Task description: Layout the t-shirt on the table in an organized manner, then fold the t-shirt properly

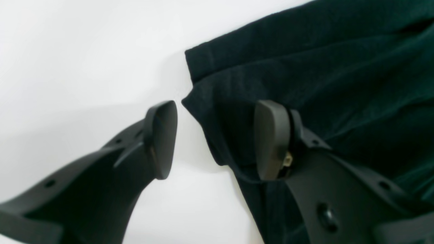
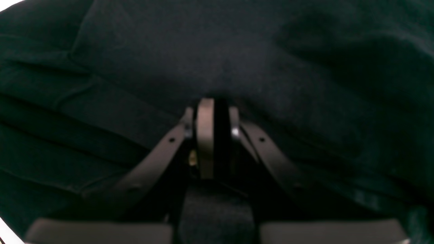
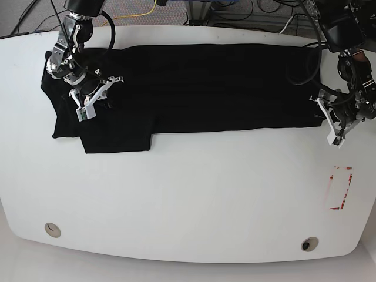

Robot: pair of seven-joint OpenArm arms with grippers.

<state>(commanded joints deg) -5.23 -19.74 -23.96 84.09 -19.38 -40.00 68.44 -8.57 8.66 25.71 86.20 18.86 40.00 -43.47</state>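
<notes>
The large plain black soft cloth t-shirt (image 3: 194, 88) lies spread along the far part of the big white smooth counter (image 3: 188, 194), its body running as a long dark band between the two arms, with a wider stepped portion hanging nearer at the end by the right arm.

The right gripper (image 3: 94, 97) sits over that wider end, with black cloth on every side of it. In the right wrist view the right gripper (image 2: 213, 135) has its two fingers drawn close together, only a narrow dark slit between the pads, and the cloth bunches up right at the fingertips (image 2: 205, 112); it appears clenched on a pinch of the t-shirt (image 2: 237, 61), though the dark fabric makes the caught fold hard to see. Creases run away from it toward its left side.

The left gripper (image 3: 332, 117) is at the opposite end of the shirt, at the cloth's edge. In the left wrist view the left gripper (image 1: 217, 135) is released, its pads spread wide: one finger (image 1: 162, 139) hangs over bare white counter (image 1: 67, 51), the other (image 1: 269, 139) over the black cloth, and a layered corner of the t-shirt (image 1: 322, 67) lies in the gap between them. Whether the pads touch the fabric cannot be told.

Near the left gripper, toward the near side of the counter, is a small red rectangle marking (image 3: 340, 188). Two round grommet holes (image 3: 52, 230) sit along the near edge.
</notes>
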